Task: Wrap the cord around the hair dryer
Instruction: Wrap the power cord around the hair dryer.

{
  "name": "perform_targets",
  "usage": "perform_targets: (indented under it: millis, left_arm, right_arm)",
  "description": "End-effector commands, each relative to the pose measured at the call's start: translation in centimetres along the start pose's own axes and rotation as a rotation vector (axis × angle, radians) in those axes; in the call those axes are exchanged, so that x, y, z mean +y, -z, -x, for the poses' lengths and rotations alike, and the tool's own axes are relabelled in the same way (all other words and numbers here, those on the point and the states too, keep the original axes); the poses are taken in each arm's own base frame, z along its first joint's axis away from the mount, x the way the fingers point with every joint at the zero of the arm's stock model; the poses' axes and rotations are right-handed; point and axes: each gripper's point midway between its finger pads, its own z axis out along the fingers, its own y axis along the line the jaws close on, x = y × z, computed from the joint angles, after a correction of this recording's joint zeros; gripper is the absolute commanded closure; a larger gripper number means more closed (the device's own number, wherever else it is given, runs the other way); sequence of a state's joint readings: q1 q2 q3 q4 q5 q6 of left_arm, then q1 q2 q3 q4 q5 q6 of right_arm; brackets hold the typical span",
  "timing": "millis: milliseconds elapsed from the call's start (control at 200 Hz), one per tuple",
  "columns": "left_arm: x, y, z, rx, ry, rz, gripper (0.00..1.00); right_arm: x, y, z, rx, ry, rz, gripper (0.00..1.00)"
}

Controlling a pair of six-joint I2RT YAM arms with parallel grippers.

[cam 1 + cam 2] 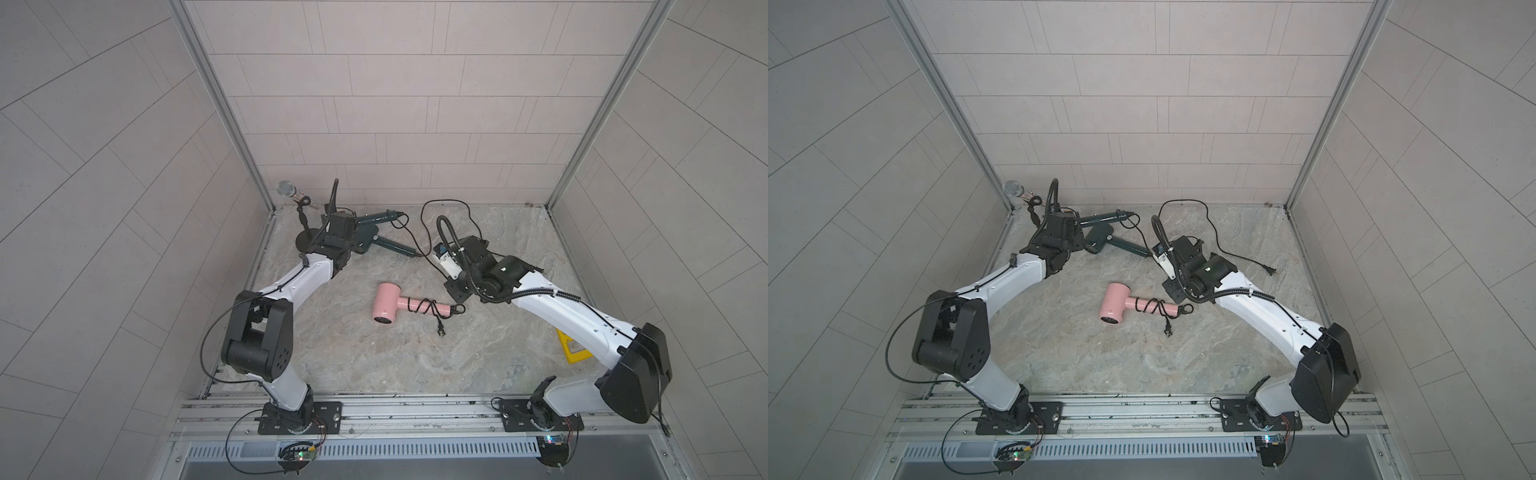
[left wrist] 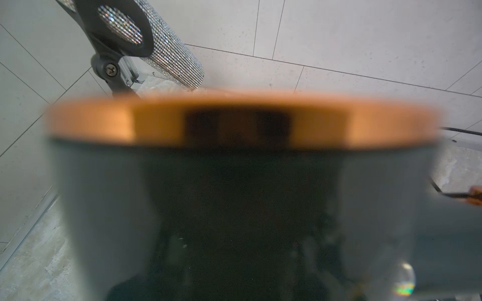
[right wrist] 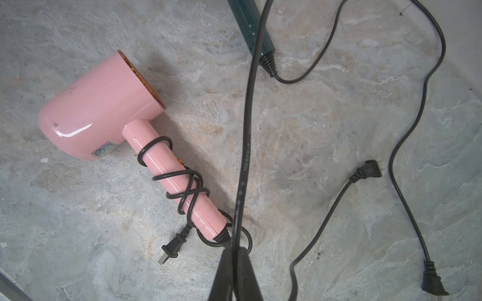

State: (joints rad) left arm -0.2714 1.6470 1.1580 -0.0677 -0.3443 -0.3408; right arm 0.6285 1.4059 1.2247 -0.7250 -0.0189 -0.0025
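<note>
**Dryer Clamped, Cord Pinched, One Turn Made**

The left gripper (image 1: 354, 244) is closed about the barrel of a dark green plastic hair dryer with a copper-coloured rim (image 2: 234, 182). Its fingers are hidden, but the barrel fills the left wrist view right up against the tool. I judge this a firm hold, meant to anchor the body while the other arm works.

The right gripper (image 3: 234, 251) has its fingers pressed together on a black rubber cord (image 3: 247, 117). The cord runs straight out from the fingertips toward the left gripper and appears to be that dryer's own. Pinching it partway along looks meant to leave a free length to lead round the handle. One turn shows on that handle already.

Just ahead of the right gripper, the handle of a second dark green hair dryer (image 3: 257, 28) lies directly under the stretched cord, so it could snag. A loose black cable (image 3: 433, 65) snakes off to one side of the fingers, ending in a black plug (image 3: 433, 284) on the grey marbled stone tabletop (image 1: 374, 365).

A glossy pink hair dryer (image 3: 104, 109), its cord already wound on its handle, lies just beside the right fingertips. A rhinestone-covered microphone on a black stand (image 2: 167, 49) rises close ahead of the left gripper, crowding any swing there.
</note>
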Motion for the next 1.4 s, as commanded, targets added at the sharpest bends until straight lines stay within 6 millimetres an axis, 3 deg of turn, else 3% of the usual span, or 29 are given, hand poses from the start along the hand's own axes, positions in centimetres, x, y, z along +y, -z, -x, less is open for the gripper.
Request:
perform_targets:
  millis: [0,145,440,585,826,1016,1251,1396]
  left_arm:
    - [-0.9,0.9,3.6,-0.106,0.075,-0.027,1.00]
    - [-1.3,0.4,3.5,-0.091,0.107,-0.044,1.00]
    - [-1.9,-1.8,3.0,-0.057,0.154,-0.014,1.00]
    - [-1.7,-2.7,2.6,-0.053,0.141,0.016,1.00]
    - [-1.1,-3.4,1.5,-0.042,0.079,0.065,1.00]
    - [-0.9,-3.8,0.7,-0.044,0.020,0.080,1.00]
    - [-5.2,-2.2,0.1,-0.068,-0.203,-0.084,1.00]
    - [-7.1,0.1,-1.0,-0.058,-0.334,-0.220,1.00]
  right_arm:
    - [0.5,1.2,-0.4,0.020,0.021,0.017,1.00]
    - [2.2,2.8,0.5,-0.018,0.051,0.074,1.00]
    - [7.6,6.9,1.7,-0.088,0.177,0.255,1.00]
    - [8.2,8.8,2.4,-0.136,0.202,0.271,1.00]
    - [7.1,10.7,3.5,-0.171,0.250,0.199,1.00]
    - [5.7,13.1,5.9,-0.231,0.301,0.122,1.00]
    - [2.6,13.5,9.0,-0.276,0.356,-0.045,1.00]
    - [-1.5,13.1,11.2,-0.310,0.280,-0.120,1.00]
